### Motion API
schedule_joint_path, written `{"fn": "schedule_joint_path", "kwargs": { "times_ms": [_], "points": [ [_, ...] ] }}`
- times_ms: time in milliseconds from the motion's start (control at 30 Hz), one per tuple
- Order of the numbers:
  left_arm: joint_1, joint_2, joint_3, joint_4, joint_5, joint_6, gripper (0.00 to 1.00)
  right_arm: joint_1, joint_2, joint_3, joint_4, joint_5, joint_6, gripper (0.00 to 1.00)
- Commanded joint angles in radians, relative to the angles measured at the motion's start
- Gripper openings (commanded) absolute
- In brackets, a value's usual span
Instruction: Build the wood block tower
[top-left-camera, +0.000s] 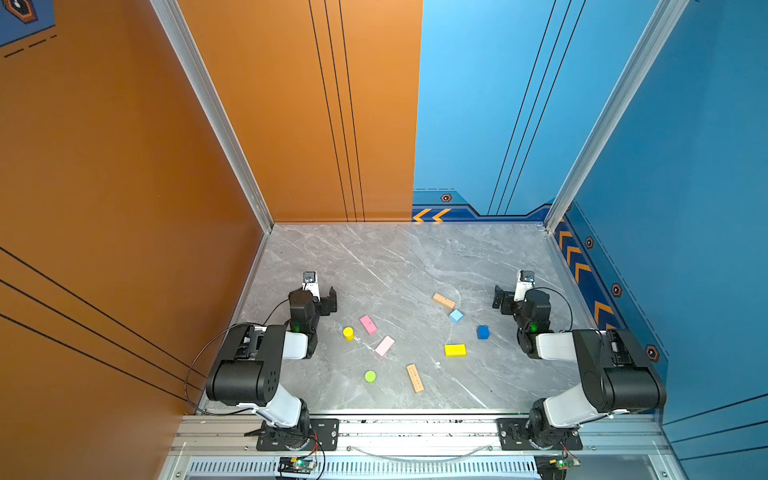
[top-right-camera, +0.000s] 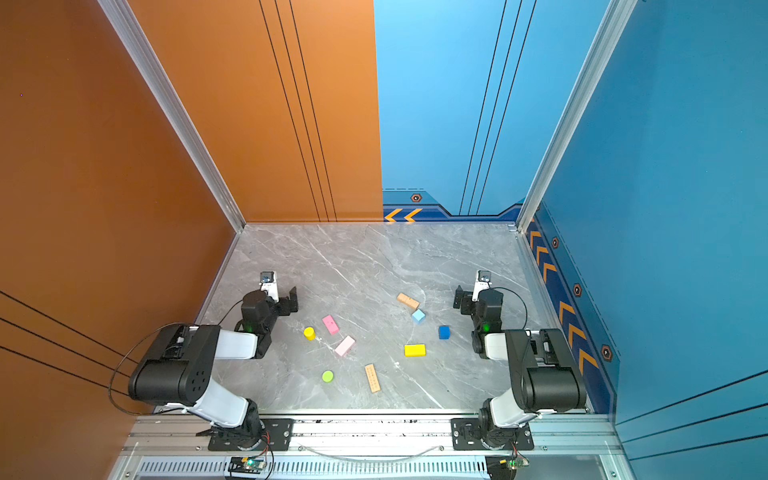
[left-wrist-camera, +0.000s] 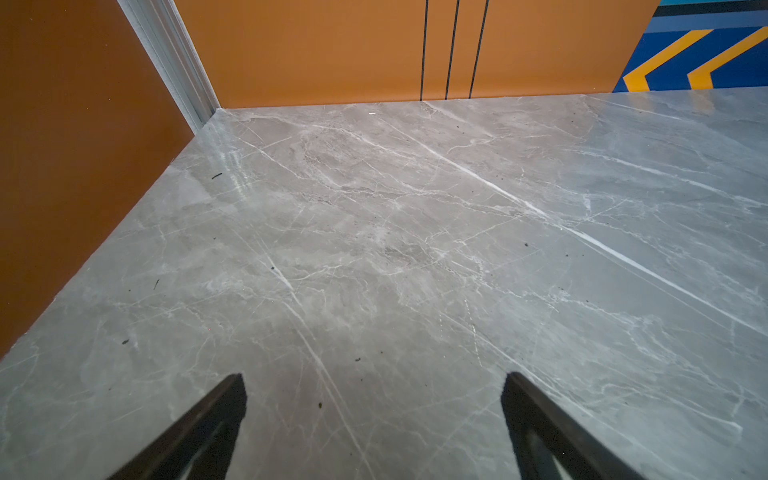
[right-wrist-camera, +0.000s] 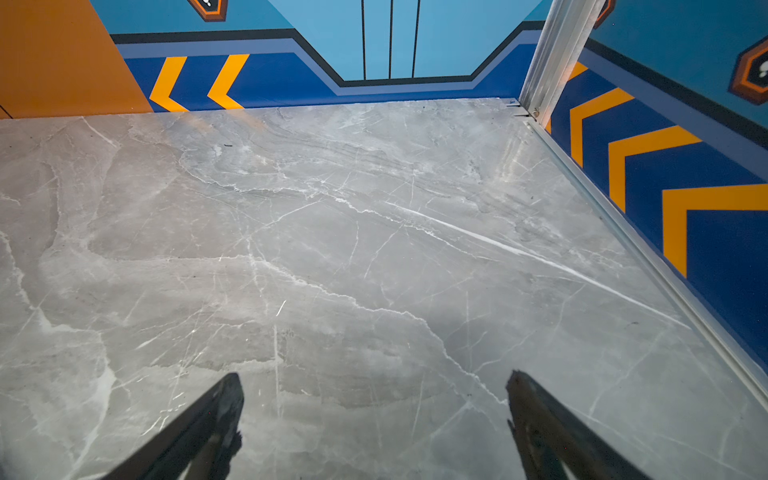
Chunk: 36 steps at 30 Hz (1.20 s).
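The yellow brick (top-left-camera: 455, 350) lay flat on the desk (top-left-camera: 374, 257), so I used it as my marker. Behind it, toward the back wall, sat the dark-blue cube (top-left-camera: 482, 332), the light-blue cube (top-left-camera: 456, 316) and one tan plank (top-left-camera: 443, 300). To the brick's left lay two pink bars (top-left-camera: 368, 324) (top-left-camera: 384, 345) and the yellow cylinder (top-left-camera: 348, 333). In front of the brick and a bit left were the other tan plank (top-left-camera: 415, 377) and the lime-green cylinder (top-left-camera: 370, 376).

No block sat on another, so I think the tower was not begun. The blocks were spread out, which left room to grab each one. A flat plank looked like a good bottom piece.

My arms were folded, one on each side of the blocks, both well apart from the brick. My left pincer (left-wrist-camera: 374, 375) and right pincer (right-wrist-camera: 375, 373) hung low over bare desk, facing the back wall. Both had their jaws wide apart and held nothing.
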Motion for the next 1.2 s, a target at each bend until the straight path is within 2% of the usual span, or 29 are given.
{"fn": "schedule_joint_path", "kwargs": {
  "times_ms": [0,900,967,1067,1167],
  "points": [
    [-0.004,-0.009,0.014,-0.014,-0.021,-0.001,0.98,-0.006,0.003,0.016,0.003,-0.016,0.007,1.0],
    [-0.01,-0.012,0.012,-0.013,-0.032,0.001,0.99,0.001,0.002,0.016,0.003,-0.003,0.004,1.0],
    [-0.014,-0.021,0.027,-0.036,-0.051,0.002,0.96,0.01,0.0,0.026,-0.007,0.043,0.009,1.0],
    [-0.032,-0.102,0.065,-0.171,-0.081,0.016,0.93,0.031,-0.06,0.1,-0.201,0.094,0.006,0.98],
    [-0.062,-0.21,0.137,-0.396,-0.098,0.019,0.92,0.057,-0.14,0.201,-0.454,0.166,0.037,0.97]
  ]
}}
